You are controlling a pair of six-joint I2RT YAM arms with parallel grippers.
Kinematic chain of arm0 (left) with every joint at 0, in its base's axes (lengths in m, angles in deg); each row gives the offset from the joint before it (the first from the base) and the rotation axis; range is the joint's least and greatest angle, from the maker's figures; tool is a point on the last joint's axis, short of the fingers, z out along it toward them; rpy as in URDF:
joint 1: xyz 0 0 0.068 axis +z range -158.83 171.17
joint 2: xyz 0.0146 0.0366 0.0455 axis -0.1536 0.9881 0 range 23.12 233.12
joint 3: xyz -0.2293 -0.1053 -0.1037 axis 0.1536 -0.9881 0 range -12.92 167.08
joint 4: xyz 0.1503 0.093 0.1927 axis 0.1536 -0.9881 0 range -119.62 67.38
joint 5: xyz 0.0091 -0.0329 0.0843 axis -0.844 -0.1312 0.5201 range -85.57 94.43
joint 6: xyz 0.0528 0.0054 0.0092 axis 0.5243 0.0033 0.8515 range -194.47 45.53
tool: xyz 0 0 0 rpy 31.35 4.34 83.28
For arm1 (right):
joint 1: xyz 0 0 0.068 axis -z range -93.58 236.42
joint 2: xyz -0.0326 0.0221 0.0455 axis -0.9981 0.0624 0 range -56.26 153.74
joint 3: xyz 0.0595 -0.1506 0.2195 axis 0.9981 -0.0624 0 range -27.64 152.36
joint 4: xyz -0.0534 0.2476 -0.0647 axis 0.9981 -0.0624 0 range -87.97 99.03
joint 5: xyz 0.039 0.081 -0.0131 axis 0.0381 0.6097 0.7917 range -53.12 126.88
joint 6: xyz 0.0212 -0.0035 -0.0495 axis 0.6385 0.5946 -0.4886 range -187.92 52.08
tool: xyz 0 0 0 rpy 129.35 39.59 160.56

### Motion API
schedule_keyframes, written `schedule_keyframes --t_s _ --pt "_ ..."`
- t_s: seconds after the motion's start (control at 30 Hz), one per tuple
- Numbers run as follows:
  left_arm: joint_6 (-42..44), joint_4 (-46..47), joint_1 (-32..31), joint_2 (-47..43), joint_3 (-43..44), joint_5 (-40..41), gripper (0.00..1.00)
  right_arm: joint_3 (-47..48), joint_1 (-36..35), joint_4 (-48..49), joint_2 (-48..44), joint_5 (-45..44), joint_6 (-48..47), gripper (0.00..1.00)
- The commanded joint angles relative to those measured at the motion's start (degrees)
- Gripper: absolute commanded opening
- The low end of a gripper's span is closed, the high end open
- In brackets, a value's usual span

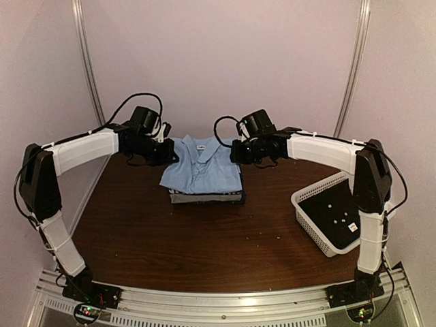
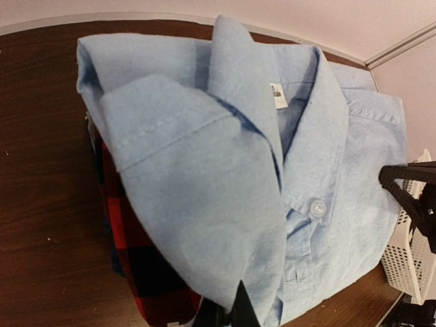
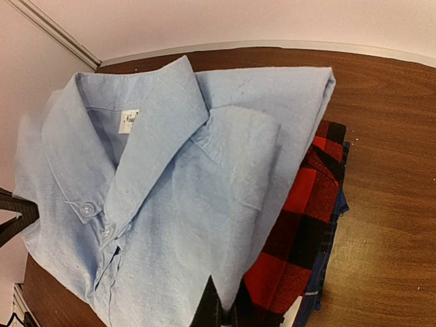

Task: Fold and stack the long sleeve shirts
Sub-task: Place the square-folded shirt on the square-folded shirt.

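light blue shirt (image 1: 203, 167) folded atop plaid shirt (image 3: 294, 231); left end effector (image 2: 234, 312), right end effector (image 3: 221, 308) closed.

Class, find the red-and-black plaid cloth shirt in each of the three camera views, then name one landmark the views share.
Top external: red-and-black plaid cloth shirt, only a thin dark edge under the light blue collared shirt, pattern unreadable.
Left wrist: lower left, beneath the blue shirt.
Right wrist: lower right, beneath it.
Shared landmark: the white collar label.
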Motion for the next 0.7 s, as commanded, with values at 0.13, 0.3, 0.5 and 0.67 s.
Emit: schedule_keyframes --t_s 0.13,0.3,0.5,0.67 --pt "0.08 5.75 1.94 4.56 2.81 -1.05 0.00 2.02 2.27 2.54 2.84 2.00 -0.93 0.00" --pt "0.53 5.83 3.23 9.30 3.42 0.60 0.00 1.65 2.89 2.74 4.69 2.26 -0.85 0.00" --pt "0.50 4.26 4.44 11.40 2.83 7.23 0.24 1.67 4.01 0.99 5.90 1.18 -1.47 0.22" --pt "0.34 3.89 5.41 11.23 2.49 9.10 0.40 0.43 4.52 -0.42 5.30 -0.10 -2.47 0.37"
